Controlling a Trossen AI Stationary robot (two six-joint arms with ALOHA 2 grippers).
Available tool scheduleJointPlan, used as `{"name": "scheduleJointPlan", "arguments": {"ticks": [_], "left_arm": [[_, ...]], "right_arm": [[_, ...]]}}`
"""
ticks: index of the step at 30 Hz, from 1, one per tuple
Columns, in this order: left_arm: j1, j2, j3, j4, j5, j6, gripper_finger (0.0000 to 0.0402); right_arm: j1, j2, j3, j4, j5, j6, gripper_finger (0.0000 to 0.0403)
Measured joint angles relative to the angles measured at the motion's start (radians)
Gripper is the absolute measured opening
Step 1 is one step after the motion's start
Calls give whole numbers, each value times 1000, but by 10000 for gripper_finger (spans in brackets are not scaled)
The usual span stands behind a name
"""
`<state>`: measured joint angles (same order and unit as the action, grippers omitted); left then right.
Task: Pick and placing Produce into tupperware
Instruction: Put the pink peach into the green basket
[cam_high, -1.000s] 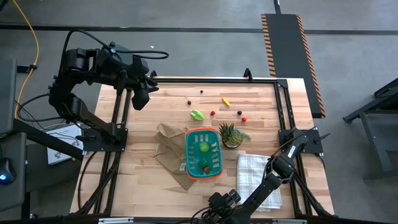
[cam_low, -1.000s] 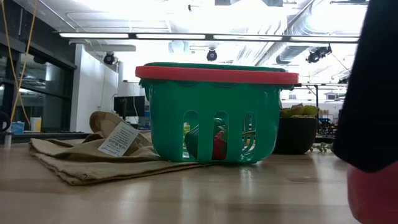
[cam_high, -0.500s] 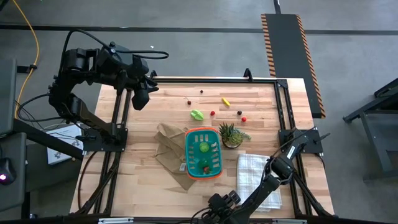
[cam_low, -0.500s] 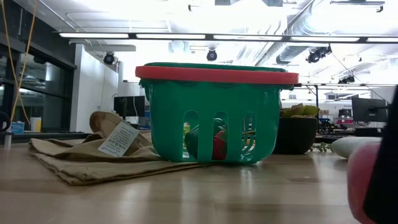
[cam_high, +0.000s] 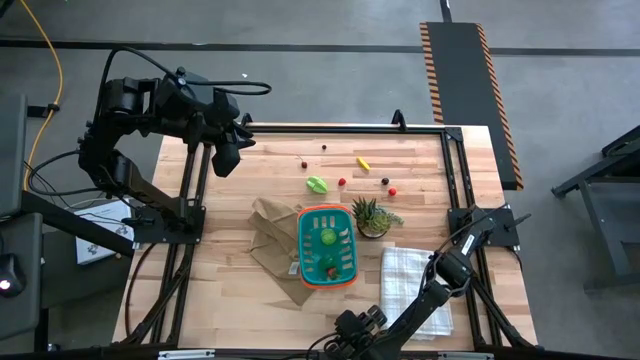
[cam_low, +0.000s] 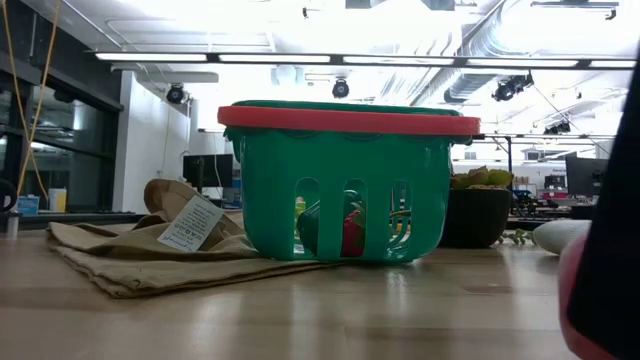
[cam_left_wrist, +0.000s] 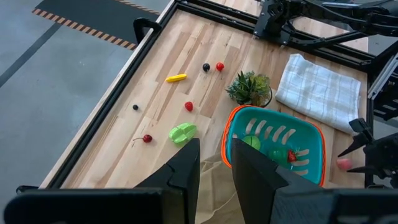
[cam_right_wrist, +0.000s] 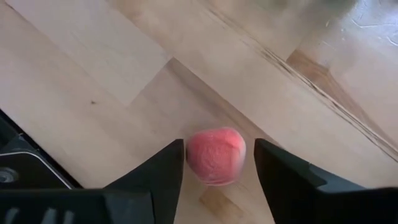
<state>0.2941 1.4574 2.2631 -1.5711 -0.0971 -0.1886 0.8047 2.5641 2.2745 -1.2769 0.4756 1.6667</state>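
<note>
Pink-red round toy fruit (cam_right_wrist: 216, 155), small and smooth, on bare wood at the table's near edge, well apart from the other pieces. Right gripper (cam_right_wrist: 216, 163) low over it, fingers open, one on each side of the fruit, close to it but not yet clamped.

Step in hand, by the look of it: the pick of this fruit. Next move likely calls for closing squarely on the middle of the ball so as not to squeeze it out sideways, then a lift and a carry away from the near edge to the basket.

Teal basket (cam_high: 300, 250) with orange rim and slotted walls near the table's middle, upright, partly on a brown cloth. Already inside: a green round piece (cam_high: 326, 237) and a red piece (cam_high: 330, 268).

Just beside the basket, a spiky potted plant (cam_high: 368, 216); near that, a white checked cloth (cam_high: 410, 285).

Farther back, loose on the wood: a green leafy piece (cam_high: 316, 184), a yellow piece (cam_high: 363, 162), two tiny red balls (cam_high: 342, 182), a few dark berries (cam_high: 385, 181).

Left gripper (cam_high: 228, 150) raised at the far left corner, waiting, fingers narrowly parted with nothing between them.
</note>
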Motion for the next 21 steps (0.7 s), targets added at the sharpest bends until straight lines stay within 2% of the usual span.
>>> {"name": "scheduleJointPlan", "arguments": {"ticks": [12, 21], "left_arm": [[0, 0, 0, 0, 0, 0, 81], [0, 0, 0, 0, 0, 0, 81]], "right_arm": [[0, 0, 0, 1, 5, 0, 139], [0, 0, 0, -1, 10, 18, 129]]}}
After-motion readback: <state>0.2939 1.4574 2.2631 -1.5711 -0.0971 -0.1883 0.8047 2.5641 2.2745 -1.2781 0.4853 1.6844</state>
